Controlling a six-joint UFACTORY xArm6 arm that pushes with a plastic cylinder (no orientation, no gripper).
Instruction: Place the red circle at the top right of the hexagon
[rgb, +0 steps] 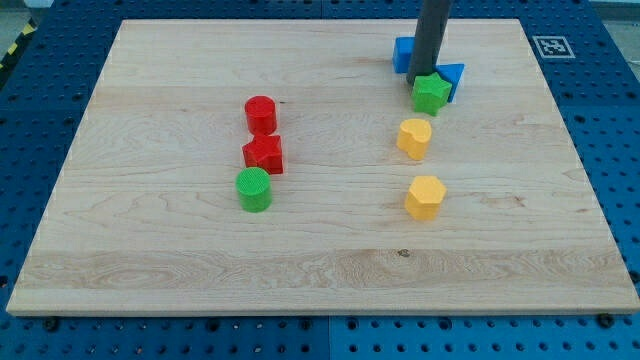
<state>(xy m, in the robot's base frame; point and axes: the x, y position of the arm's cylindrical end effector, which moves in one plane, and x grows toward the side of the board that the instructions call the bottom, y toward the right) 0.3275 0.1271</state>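
Note:
The red circle (260, 113) stands left of the board's middle. Just below it is a red star-shaped block (264, 154), and below that a green circle (254, 189). The yellow hexagon (425, 197) lies right of the middle, towards the view's bottom. A yellow heart-shaped block (414, 137) is above it. My tip (426, 78) is at the view's top right, right behind a green star-shaped block (431, 93), far from the red circle.
Two blue blocks sit by the rod, one (404, 54) on its left and one (452, 78) on its right, both partly hidden. The wooden board (150, 250) lies on a blue perforated table. A marker tag (552, 45) is at the board's top right corner.

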